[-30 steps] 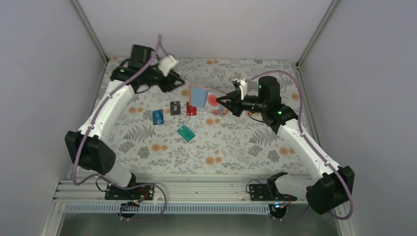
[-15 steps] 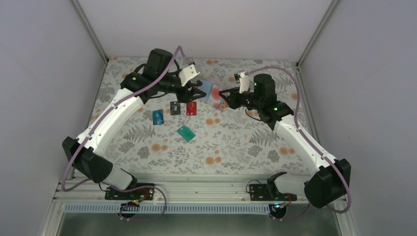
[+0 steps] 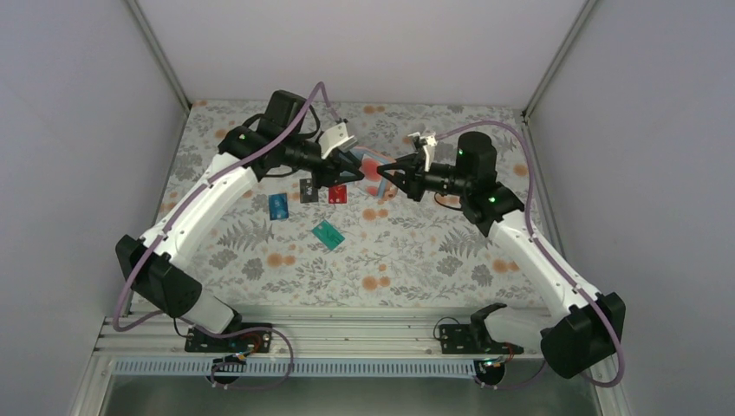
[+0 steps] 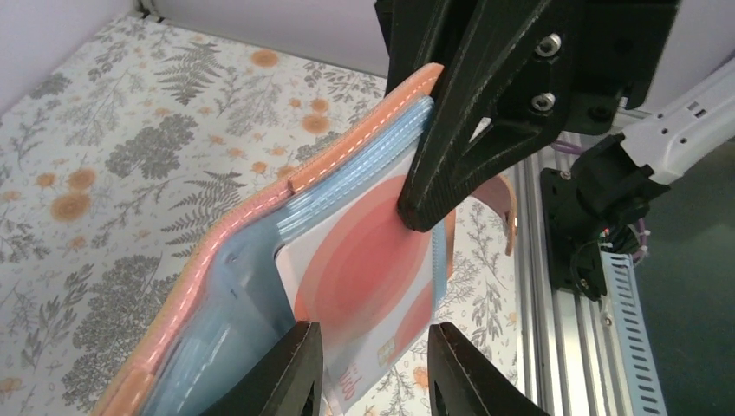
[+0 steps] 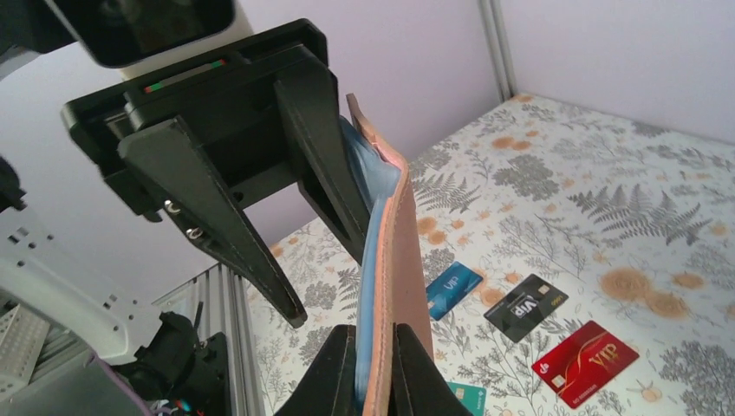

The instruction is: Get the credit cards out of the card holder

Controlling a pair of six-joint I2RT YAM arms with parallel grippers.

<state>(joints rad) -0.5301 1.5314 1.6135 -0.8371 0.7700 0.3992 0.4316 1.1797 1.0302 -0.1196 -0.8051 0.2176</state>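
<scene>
The right gripper point(image 5: 374, 332) is clenched on the edge of the card holder point(image 5: 392, 251) and holds it upright above the floral table point(image 3: 416, 251), at about 12 o'clock from the table's middle in the overhead view. It comes in from 3 o'clock, while the left gripper point(image 4: 373, 331) meets the holder from 9 o'clock. The left fingers point(image 4: 296, 368) straddle the bottom corner of the pale card point(image 4: 360, 277) with the red dot, which sits partly in a blue sleeve of the holder (whether they actually pinch it, I cannot tell). Four cards lie flat on the table, apart from both grippers. The red card point(image 3: 337, 192), black card point(image 3: 308, 189) and blue card point(image 3: 278, 206) run in a row toward 8 o'clock from the holder. The teal card point(image 3: 328, 233) lies at 6 o'clock of that row.
</scene>
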